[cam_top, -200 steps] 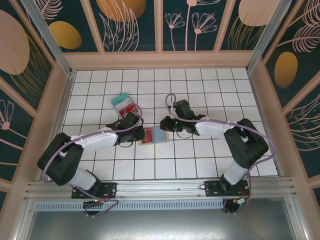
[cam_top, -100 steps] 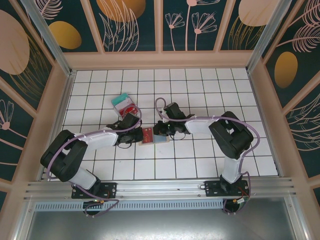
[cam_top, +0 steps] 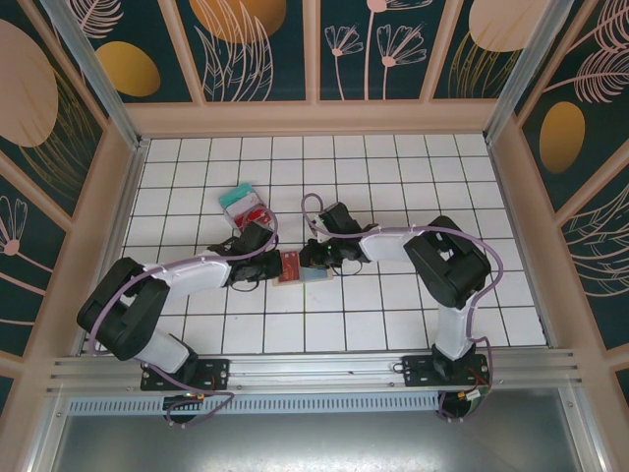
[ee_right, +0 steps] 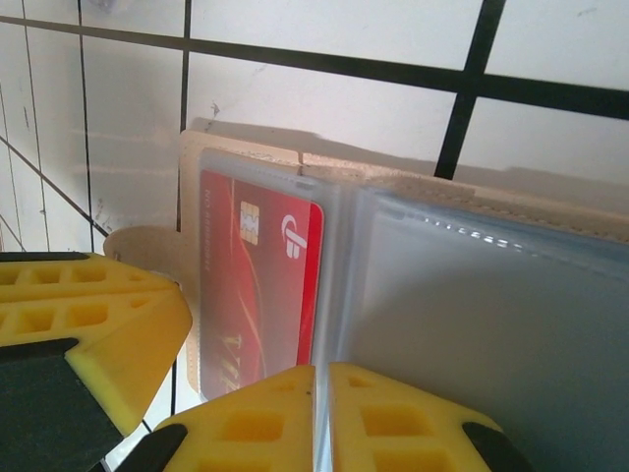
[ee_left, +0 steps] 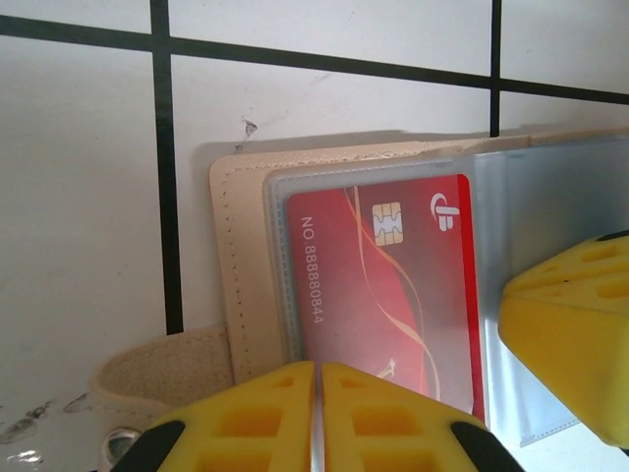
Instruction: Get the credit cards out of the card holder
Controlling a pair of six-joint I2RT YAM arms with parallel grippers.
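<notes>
Two nearly shut claws at an open holder, mid-bench.

Nearest, arm bases at the bench (cam_top: pixel 393 315) edge, both arms bent inward toward the middle. Left claw (ee_left: pixel 316 413) nearly closed, yellow pads a thin gap apart, tips at the near edge of the red card (ee_left: pixel 383 295); no telling whether anything pinched between them. Right claw (ee_right: pixel 320 413) likewise nearly closed, pads not quite touching, tips at the fold beside the clear sleeve (ee_right: pixel 472 315). Between the two, the holder (ee_left: pixel 246 275) lying open and flat on the white tiles, tan stitched border showing, snap tab (ee_left: pixel 167 369) at one corner; red card chip-up inside its clear pocket on the left half, not yet out. Farther back and to the left, apart from the holder, loose cards (cam_top: pixel 244 203), one teal and one red with pale marks, lying together.
</notes>
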